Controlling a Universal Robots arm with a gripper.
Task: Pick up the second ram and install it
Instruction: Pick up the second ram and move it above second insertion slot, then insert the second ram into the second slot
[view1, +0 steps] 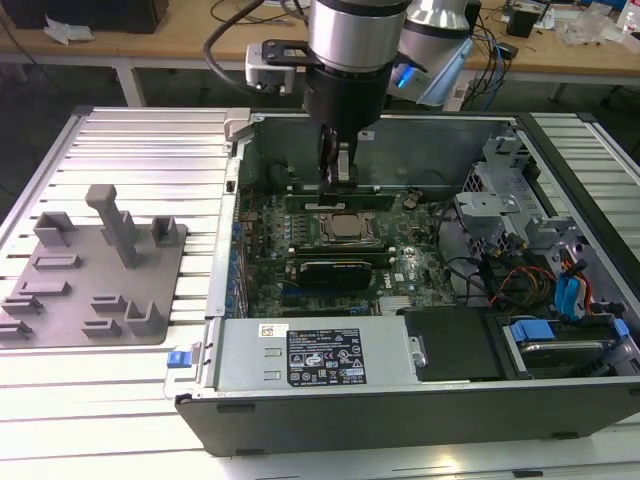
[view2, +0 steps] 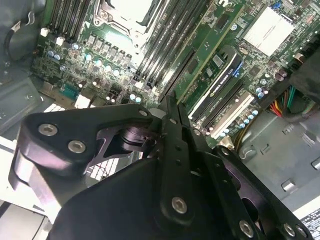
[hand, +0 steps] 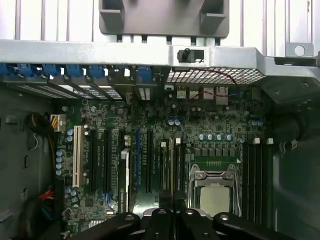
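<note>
**Gripper at the memory slots**

Well to the exterior view's left of the CPU socket (view1: 350, 228), matte grey fixture blocks (view1: 122, 228) stand on ribbed metal. On the socket's far side, the gripper (view1: 340, 178) pinches its black jaws onto the second ram (view1: 375, 198), a thin green stick upright along its slot. The second wrist view adds the stick's dark chips.

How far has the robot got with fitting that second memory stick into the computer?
Picking up looks done: the grey plastic fixture plate beside the case carries no green stick. In hand: the black gripper sits low inside the open computer case, right over a long thin green circuit-board stick at the slots beside the silver processor. Left: I can't tell whether it is fully seated.
</note>
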